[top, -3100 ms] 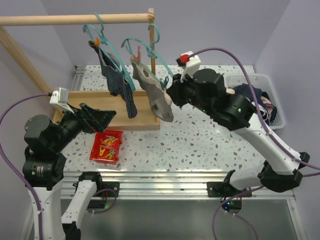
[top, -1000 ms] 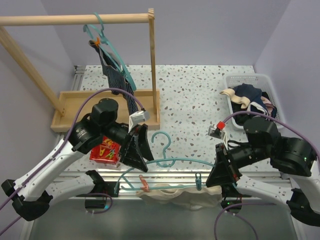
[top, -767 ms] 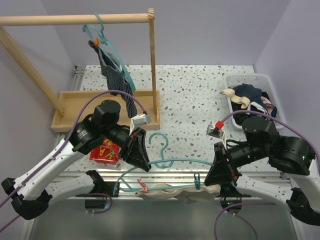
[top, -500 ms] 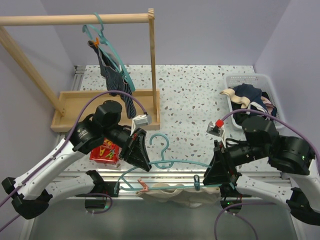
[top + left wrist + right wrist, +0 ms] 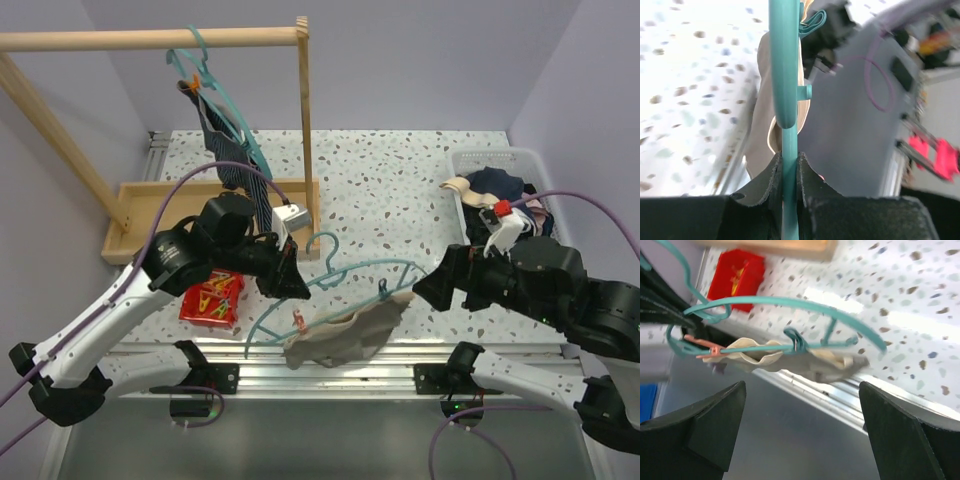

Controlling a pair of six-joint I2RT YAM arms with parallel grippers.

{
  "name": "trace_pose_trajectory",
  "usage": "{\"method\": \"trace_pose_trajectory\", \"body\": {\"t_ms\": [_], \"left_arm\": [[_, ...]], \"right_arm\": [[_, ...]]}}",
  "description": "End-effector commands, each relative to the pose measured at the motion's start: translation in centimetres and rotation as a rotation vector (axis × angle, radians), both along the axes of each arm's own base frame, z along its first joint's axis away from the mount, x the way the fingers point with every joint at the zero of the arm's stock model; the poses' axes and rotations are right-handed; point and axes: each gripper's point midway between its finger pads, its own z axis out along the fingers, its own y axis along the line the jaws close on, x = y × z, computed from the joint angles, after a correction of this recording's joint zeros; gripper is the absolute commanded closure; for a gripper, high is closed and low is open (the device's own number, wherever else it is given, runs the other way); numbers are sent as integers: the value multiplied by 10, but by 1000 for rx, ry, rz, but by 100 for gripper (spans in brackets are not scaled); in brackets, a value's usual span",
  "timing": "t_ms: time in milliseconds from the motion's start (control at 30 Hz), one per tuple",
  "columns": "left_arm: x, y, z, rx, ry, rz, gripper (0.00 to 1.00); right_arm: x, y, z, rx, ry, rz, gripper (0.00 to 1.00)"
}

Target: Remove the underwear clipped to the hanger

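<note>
a: where do we see the grey-beige cloth briefs [image 5: 345, 338]?
b: we see them clipped by a pink peg [image 5: 298, 320] and a teal peg [image 5: 383, 290] under the teal plastic hanger [image 5: 784, 60], draped at the near edge of the speckled table [image 5: 400, 190]
a: and our grippers?
b: our left gripper [image 5: 790, 165] pinches the hanger's thin rod, jaws narrow. our right gripper [image 5: 802, 390] stands wide, holding nothing, just right of the hanger
a: the dark navy striped briefs [image 5: 235, 165]?
b: we find them hanging under the wooden rail [image 5: 150, 38], back left

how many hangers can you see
2: one hanger on the wooden rail with the navy striped briefs; the other hanger in the left claw, carrying the grey-beige briefs. None seem hidden.
</note>
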Motion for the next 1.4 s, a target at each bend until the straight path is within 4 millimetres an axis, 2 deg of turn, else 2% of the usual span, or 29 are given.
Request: {"method": "trace_pose_trajectory", "body": {"t_ms": [0,67,200,233,300,333,367,400,433,467,500,533,567,600,633,667,700,733,767,800,933,1000,1100,1133,1200,1233,1267,1367], "left_arm": [[51,6,23,21,-133,287,100],[70,10,42,7,-188,387,100],[87,12,42,43,-216,458,100],[85,10,23,69,-190,444,100],[82,1,7,42,-144,423,100],[76,2,-25,81,-95,416,100],[76,-5,-31,46,-88,414,100],[68,-2,-65,84,-29,424,100],[66,-1,-79,86,-15,439,100],[69,-8,-81,34,-22,449,100],[66,-8,-88,11,9,468,100],[59,-4,-120,49,49,475,100],[62,-10,-121,3,41,486,100],[59,-10,-128,-8,72,503,100],[54,-8,-149,16,98,504,100],[55,-13,-148,-19,94,507,100],[52,-12,-158,-11,122,522,100],[49,-14,-162,-14,132,517,100],[49,-19,-158,-49,145,521,100],[46,-20,-162,-51,158,520,100],[34,-34,-159,-71,173,491,100],[33,-44,-148,-110,164,481,100],[29,-47,-142,-119,163,482,100],[28,-47,-141,-124,165,482,100],[29,-45,-137,-130,162,498,100],[29,-44,-136,-136,158,499,100],[28,-40,-139,-115,160,510,100],[29,-36,-135,-114,153,526,100]], "right_arm": [[29,-39,1,-45,-52,-295,2],[31,-32,-5,-58,-35,-290,2],[32,-10,-26,-63,34,-245,2],[35,-4,-37,-74,53,-244,2],[35,0,-57,-94,93,-252,2],[36,4,-60,-74,95,-258,2],[37,6,-63,-60,107,-268,2],[38,5,-73,-71,116,-289,2],[39,3,-79,-72,127,-314,2],[40,1,-83,-53,146,-360,2],[39,-2,-99,-72,171,-387,2],[40,-2,-105,-62,181,-410,2],[39,0,-110,-23,197,-434,2],[38,0,-129,-41,226,-446,2],[40,8,-133,-6,235,-451,2],[39,16,-140,23,265,-444,2],[38,19,-157,10,296,-447,2],[42,30,-159,49,301,-441,2],[40,37,-172,45,341,-432,2],[41,44,-175,59,351,-426,2],[55,71,-178,123,372,-423,2],[62,80,-181,125,376,-425,2],[71,82,-181,99,369,-458,2],[71,79,-189,49,381,-478,3],[76,76,-186,24,379,-515,5],[76,69,-193,-30,387,-544,5],[79,69,-188,-32,385,-555,6],[80,62,-195,-96,404,-584,7]]}}
